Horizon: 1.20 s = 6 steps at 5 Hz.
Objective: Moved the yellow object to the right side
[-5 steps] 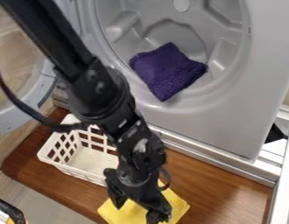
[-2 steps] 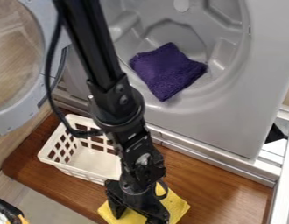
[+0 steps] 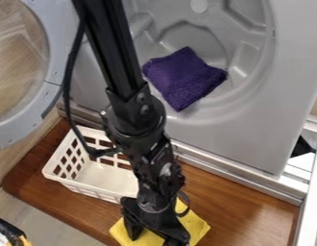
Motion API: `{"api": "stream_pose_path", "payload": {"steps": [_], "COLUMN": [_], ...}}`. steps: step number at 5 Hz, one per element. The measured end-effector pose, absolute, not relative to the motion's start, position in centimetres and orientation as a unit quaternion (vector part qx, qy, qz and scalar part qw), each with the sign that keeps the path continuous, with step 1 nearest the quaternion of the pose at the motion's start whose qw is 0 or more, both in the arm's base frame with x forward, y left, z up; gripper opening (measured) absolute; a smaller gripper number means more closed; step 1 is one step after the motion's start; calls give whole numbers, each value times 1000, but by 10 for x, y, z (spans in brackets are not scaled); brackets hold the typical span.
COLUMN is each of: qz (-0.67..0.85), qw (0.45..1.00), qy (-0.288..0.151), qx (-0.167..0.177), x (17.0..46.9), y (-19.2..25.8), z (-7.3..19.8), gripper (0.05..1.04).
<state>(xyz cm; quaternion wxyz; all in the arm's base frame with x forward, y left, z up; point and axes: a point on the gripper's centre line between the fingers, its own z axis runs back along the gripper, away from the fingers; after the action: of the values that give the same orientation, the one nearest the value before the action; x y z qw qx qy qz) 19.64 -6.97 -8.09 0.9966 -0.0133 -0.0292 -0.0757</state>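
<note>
1. Yellow square cloth (image 3: 197, 225): near side, on brown wooden surface (image 3: 241, 204).
2. Black two-finger gripper (image 3: 154, 236): fingers apart over cloth; any pinch, I cannot tell.
3. Step, I judge: lowering onto the cloth. Next: I close, slide right.

The yellow cloth (image 3: 197, 225) is flat; it lies under the pincer (image 3: 154, 239), and its edges come out on both sides.

grey machine (image 3: 251, 129) with an open drum (image 3: 187, 34), round see-through door (image 3: 55, 53) at left, brown wooden desk (image 3: 241, 199) below, pale floor (image 3: 39, 223) at lower left
</note>
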Motion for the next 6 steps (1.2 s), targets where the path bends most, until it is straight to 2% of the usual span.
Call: {"api": "stream_pose_path", "payload": {"steps": [4,6], "qz": [-158,-220], "qw": [985,973], "qy": [-53,-70], "qx": [-37,-31], "x": [232,258], "y": [-112,-132], "z": [-80,-79], "gripper": [1001,1001]}}
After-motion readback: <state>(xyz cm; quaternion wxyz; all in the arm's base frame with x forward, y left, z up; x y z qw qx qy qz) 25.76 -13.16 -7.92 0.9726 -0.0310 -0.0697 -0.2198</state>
